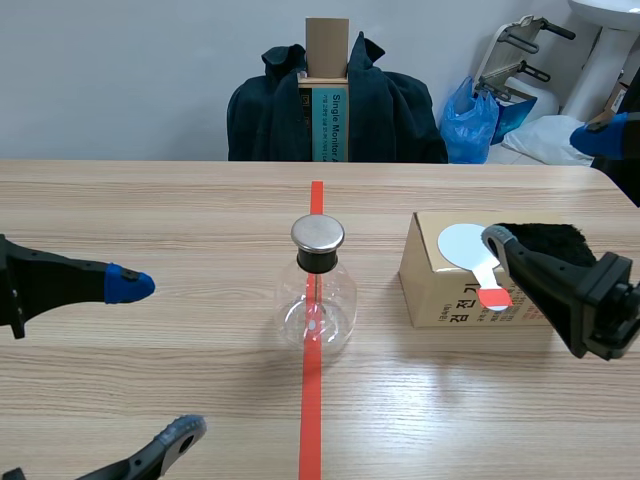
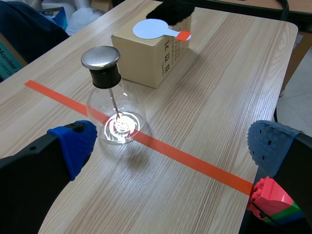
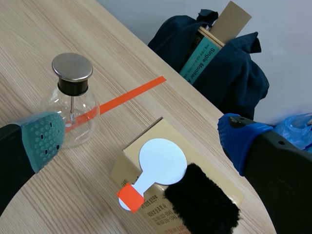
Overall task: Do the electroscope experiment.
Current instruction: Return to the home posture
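Observation:
A clear glass flask electroscope (image 1: pixel 318 295) with a round metal cap stands on the orange tape line at the table's middle. To its right is a cardboard box (image 1: pixel 425 275) carrying a white disc paddle (image 1: pixel 462 245) with an orange handle tip and a black fur pad (image 1: pixel 548 240). My left gripper (image 1: pixel 155 360) is open, left of the flask and apart from it. In the left wrist view the flask (image 2: pixel 114 114) stands just ahead of the open gripper (image 2: pixel 173 146). My right gripper (image 3: pixel 141 141) hangs open over the box (image 3: pixel 146 144), paddle (image 3: pixel 161 163) and fur (image 3: pixel 202 202).
A chair draped with a dark jacket (image 1: pixel 390 110) and holding a tall carton stands behind the table. A blue plastic bag (image 1: pixel 475 120) lies at the back right. A red and green toy brick (image 2: pixel 273 200) shows beside my left gripper's finger. The table's right edge is near the box.

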Controlling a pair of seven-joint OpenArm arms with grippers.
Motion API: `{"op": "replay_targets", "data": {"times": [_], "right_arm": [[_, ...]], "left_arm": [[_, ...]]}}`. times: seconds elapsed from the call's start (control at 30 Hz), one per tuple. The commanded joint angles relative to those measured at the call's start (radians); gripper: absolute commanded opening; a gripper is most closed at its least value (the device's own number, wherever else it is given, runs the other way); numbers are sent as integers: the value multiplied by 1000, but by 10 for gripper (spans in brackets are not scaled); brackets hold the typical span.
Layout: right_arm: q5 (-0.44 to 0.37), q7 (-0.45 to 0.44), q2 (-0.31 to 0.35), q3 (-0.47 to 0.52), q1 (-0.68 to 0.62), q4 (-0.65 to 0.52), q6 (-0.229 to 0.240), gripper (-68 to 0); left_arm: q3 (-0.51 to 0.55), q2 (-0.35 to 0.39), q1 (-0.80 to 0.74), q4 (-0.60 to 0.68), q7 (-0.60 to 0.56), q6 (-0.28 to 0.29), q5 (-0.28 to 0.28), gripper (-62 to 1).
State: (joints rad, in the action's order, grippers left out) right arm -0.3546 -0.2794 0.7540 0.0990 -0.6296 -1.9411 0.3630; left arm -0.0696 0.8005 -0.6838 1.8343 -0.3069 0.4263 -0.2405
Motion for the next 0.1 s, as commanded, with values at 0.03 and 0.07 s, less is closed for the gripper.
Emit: {"op": "replay_targets", "data": {"times": [0.03, 0.07], "right_arm": [[-9, -11, 5, 15, 12, -3, -2, -20], [-8, -11, 5, 15, 12, -3, -2, -20]], "left_arm": [[-6, -8, 6, 5, -17, -4, -11, 14], [-6, -8, 6, 5, -17, -13, -11, 14]]}}
